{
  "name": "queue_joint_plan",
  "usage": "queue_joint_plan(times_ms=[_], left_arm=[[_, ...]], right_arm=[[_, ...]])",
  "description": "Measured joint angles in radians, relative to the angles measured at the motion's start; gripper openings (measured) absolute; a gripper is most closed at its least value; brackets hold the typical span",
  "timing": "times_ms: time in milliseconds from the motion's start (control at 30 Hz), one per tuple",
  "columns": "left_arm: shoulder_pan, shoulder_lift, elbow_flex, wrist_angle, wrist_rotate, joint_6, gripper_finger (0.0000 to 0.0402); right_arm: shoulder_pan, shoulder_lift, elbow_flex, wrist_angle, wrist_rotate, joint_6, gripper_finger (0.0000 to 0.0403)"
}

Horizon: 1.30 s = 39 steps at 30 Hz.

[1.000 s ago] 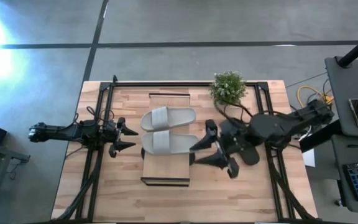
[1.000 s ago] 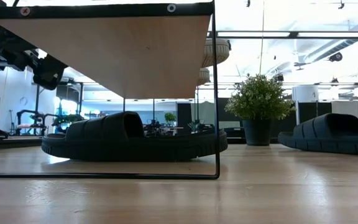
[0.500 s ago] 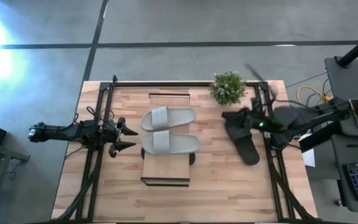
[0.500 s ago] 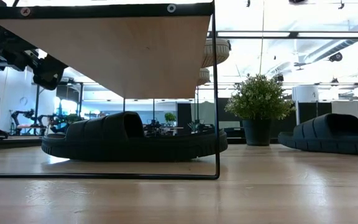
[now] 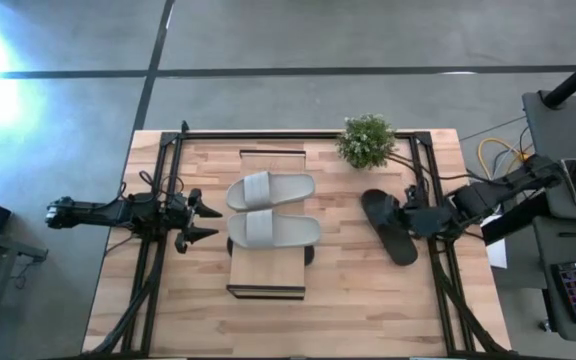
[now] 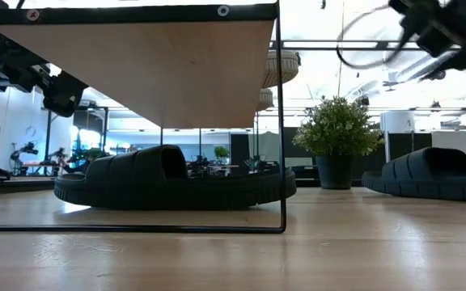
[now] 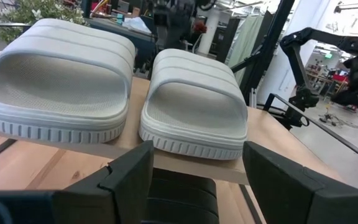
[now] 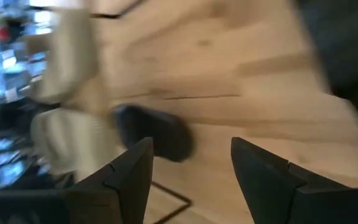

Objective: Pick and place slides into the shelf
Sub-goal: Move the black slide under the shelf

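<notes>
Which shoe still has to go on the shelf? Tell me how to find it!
Look at the right side of the big wooden table, just below the little green potted plant. There a black slide sandal lies alone on the tabletop, unlike the light grey pair on the small shelf's light-wood top.

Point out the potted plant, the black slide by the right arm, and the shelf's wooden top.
potted plant (image 5: 367, 140), high view, on its leaves.
black slide (image 5: 389, 228), high view, mid-sole.
shelf top (image 5: 266, 272), high view, bare plank below the grey slides.
</notes>
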Motion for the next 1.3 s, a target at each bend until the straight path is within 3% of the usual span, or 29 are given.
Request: queue_joint_plan(times_ms=[167, 333, 767, 1300], left_arm=[[0.0, -0.001, 0.0, 0.0, 0.0, 0.0, 0.0233], [0.0, 0.0, 0.0, 0.0, 0.0, 0.0, 0.0233], [0.0, 0.0, 0.0, 0.0, 0.0, 0.0, 0.0233], [0.0, 0.0, 0.0, 0.0, 0.0, 0.0, 0.0233]], right_arm=[[0.067, 0.017, 0.0, -0.17, -0.001, 0.225, 0.0208], [0.094, 0.067, 0.0, -0.252, -0.002, 0.346, 0.0208], [0.089, 0.294, 0.0, -0.26, -0.065, 0.353, 0.0208], [-0.063, 0.514, -0.009, -0.26, -0.022, 0.351, 0.0208]])
